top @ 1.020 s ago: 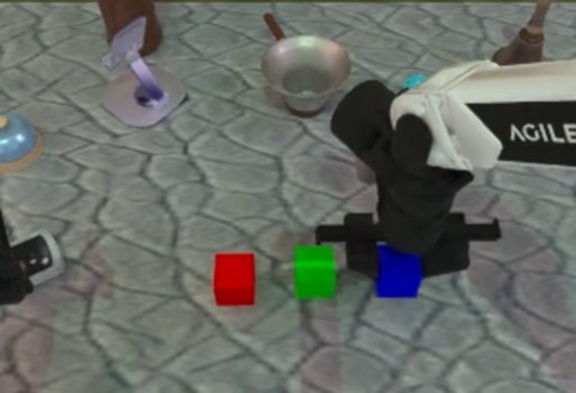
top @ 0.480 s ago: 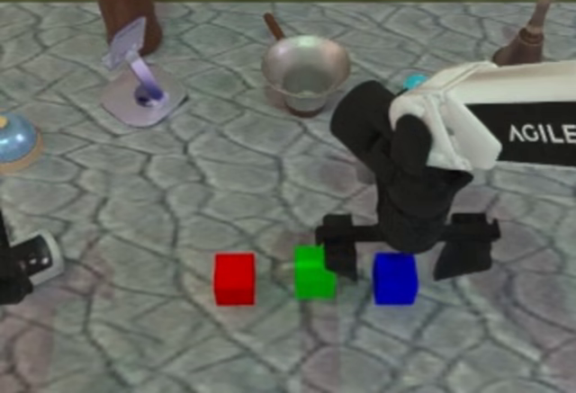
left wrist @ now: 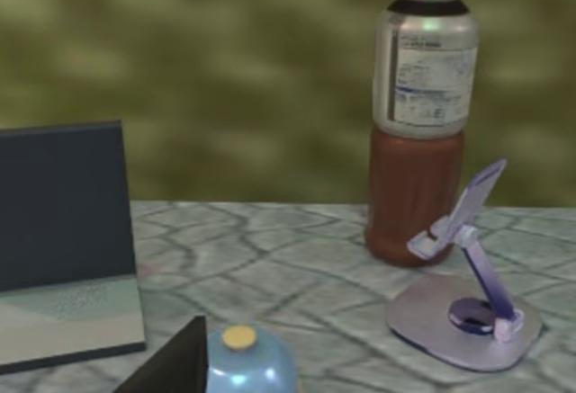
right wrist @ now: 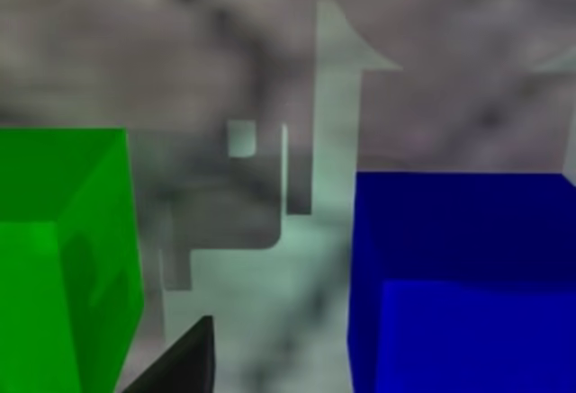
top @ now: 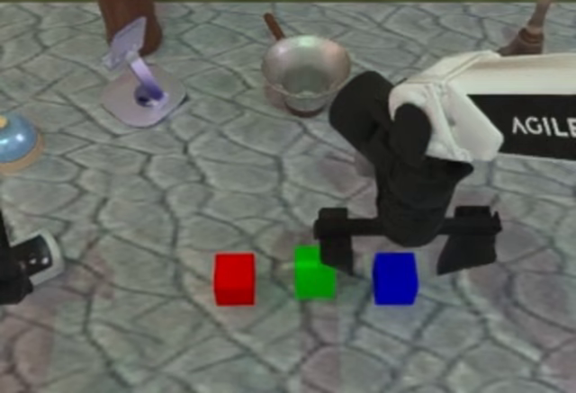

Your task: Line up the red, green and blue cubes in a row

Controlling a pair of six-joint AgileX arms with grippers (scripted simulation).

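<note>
We see a tabletop of grey-green stone with dark cracked veining (top: 180,168), filling nearly the whole top view. Beyond its far edge runs a blurred olive-green and brown backdrop (left wrist: 225,69), with no wall, window or floor that we can tell apart. Lighting is soft and even; shadows on the stone are faint and lie close under whatever stands on it. In the right wrist view the same stone shows pale grey with dark veins.
</note>
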